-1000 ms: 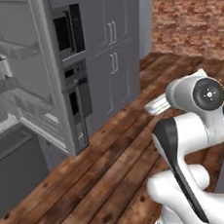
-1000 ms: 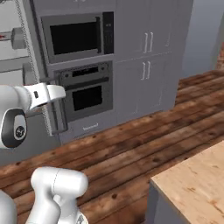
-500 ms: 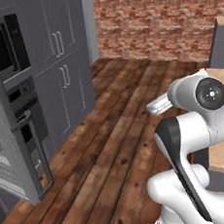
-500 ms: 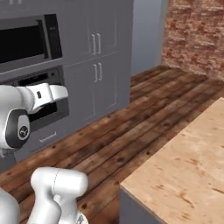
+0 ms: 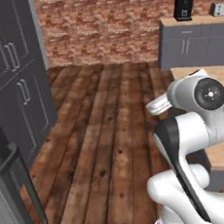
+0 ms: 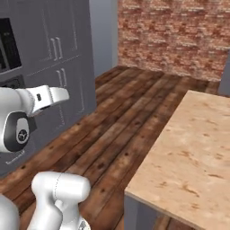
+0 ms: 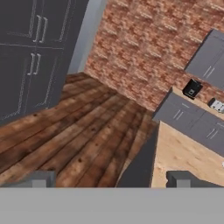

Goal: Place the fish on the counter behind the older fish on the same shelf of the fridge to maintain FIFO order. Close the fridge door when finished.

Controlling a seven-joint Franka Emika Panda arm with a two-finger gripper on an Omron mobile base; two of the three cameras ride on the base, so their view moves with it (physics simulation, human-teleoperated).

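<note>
Tool (image 7: 111,179) open, counter (image 6: 188,148) bare, wood floor (image 5: 106,134)

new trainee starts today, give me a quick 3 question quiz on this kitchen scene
1. True or false: the fingers hold a fish.
2. What covers the far wall? A tile, B red brick, C wallpaper.
3. Fill in: the light wood counter stands on the arm's ____ side.

Key: 1 false, the fingers are open and hold nothing. 2 B. 3 right.

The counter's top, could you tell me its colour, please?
Light tan wood grain, clearest in the right base view.
</note>
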